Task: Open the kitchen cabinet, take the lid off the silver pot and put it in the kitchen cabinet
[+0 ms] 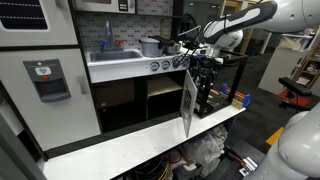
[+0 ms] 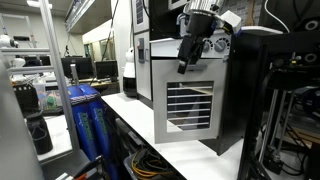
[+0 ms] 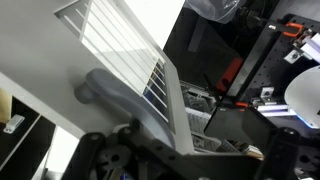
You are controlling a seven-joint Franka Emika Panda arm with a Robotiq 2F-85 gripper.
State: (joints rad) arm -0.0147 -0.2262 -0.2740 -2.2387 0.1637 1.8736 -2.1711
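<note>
My gripper (image 2: 186, 62) spread wide and holding nothing, just above the open slatted door (image 2: 190, 108), kitchen cabinet (image 1: 165, 100) dark inside, contents I cannot tell, silver pot (image 1: 150, 45) on the counter beside the sink (image 1: 115, 56), lid too small to make out

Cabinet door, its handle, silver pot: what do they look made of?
Cabinet door: matte white, horizontal slats; moulded plastic or painted wood, can't tell which.
Handle: smooth grey with rounded edges, probably plastic.
Silver pot: shiny grey, seems to be metal, though it shows small in this view.
</note>
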